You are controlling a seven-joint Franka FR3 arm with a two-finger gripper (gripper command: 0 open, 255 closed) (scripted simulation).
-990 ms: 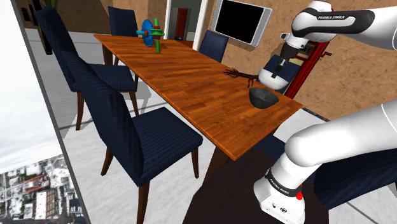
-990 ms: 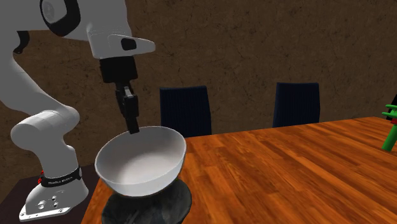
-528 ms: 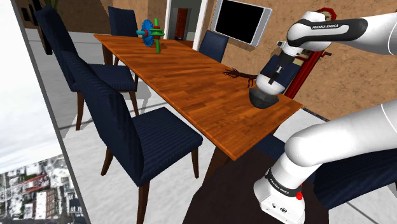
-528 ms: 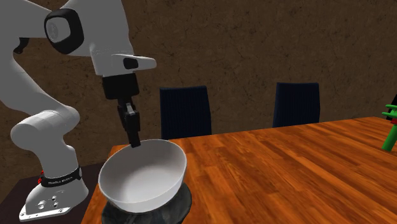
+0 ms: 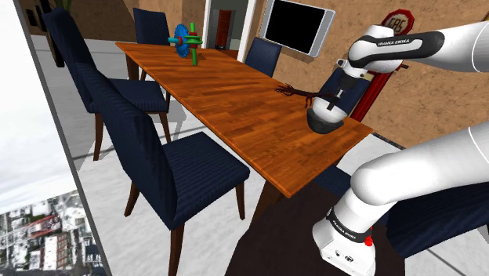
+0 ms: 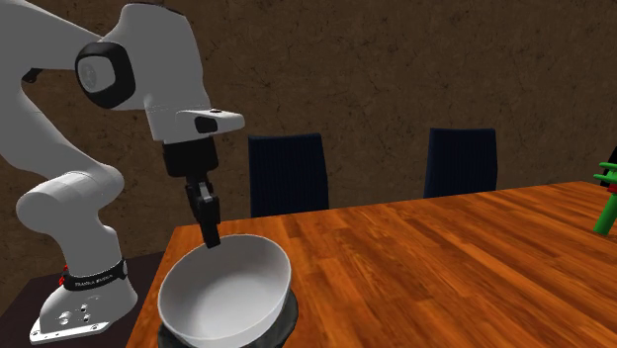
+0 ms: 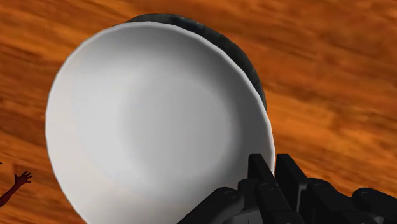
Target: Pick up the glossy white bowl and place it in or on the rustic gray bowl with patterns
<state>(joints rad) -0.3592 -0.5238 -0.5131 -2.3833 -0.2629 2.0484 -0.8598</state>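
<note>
Plainly, tool clamping white bowl rim, apparently resting in dark bowl, arm lettered FRANKA EMIKA

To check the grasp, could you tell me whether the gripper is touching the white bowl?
Touching. In the wrist view the gripper clasps the rim of the white bowl between its two fingers, one on each side.

A home dining room; a long wooden surface ringed by navy chairs; a wall screen; a doorway beyond.
</note>
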